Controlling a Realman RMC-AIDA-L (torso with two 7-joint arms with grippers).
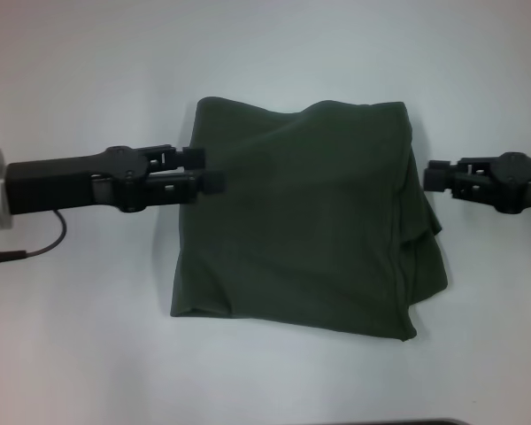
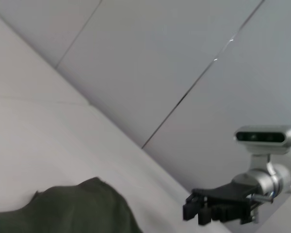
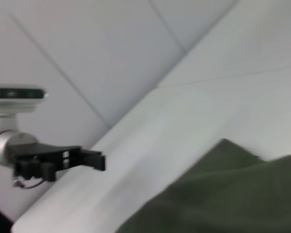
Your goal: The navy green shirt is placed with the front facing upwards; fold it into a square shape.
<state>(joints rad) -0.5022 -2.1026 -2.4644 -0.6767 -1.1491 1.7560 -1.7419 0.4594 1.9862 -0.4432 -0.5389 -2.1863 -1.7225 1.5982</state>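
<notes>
Shirt folded to a rough square mid-bench, both tools at its sides holding nothing.

Left tool (image 1: 205, 171) reaches in level from the left, tips just over the shirt's upper left edge; fingers look close together, with no cloth pinched between them that I can see. A dark cable (image 1: 35, 248) hangs from that arm. The green shirt (image 1: 301, 221) lies flat in the middle, plain side up, no lettering showing; near edge fairly straight, far edge lumpy, and a loose layer sticks out past the right side toward the near right corner. Right tool (image 1: 427, 177) sits just beside the shirt's upper right edge, clear of the cloth; can't tell whether its fingers are apart or together.
</notes>
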